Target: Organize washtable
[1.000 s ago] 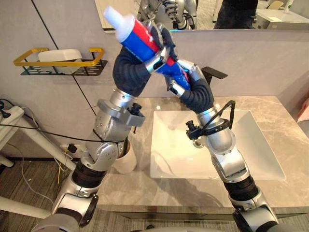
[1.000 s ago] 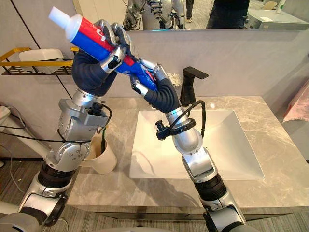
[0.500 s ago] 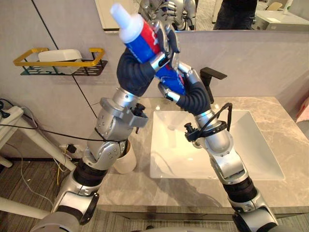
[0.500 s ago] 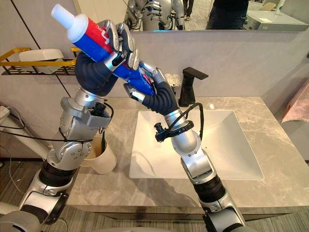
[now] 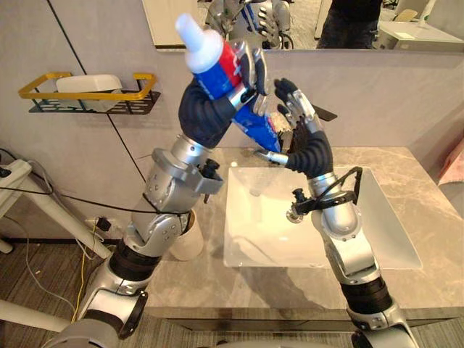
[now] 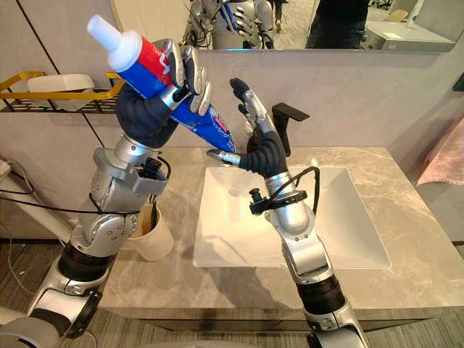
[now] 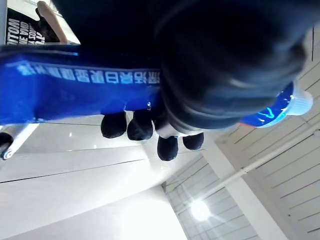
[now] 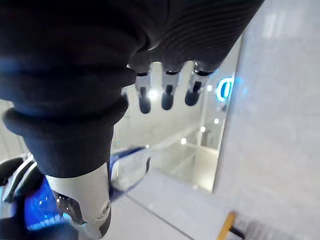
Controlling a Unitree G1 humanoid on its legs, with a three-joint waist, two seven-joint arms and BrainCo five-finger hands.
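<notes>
A large toothpaste tube, red and blue with a white cap, is held high in front of the mirror with its cap up and to the left. My left hand is shut on its middle, the dark fingertips curled over the blue body. My right hand stands open just right of the tube's lower end, with its fingers straight and apart from the tube. A cream cup stands on the counter left of the sink, behind my left arm.
A white square sink is set in the grey marble counter, with a black faucet behind it. A yellow-rimmed wall shelf holds a white box. A pink cloth hangs at the right edge.
My right hand has let go of the tube's lower end, opened and drawn off to the right. My left hand keeps the tube, now tilted more upright.
</notes>
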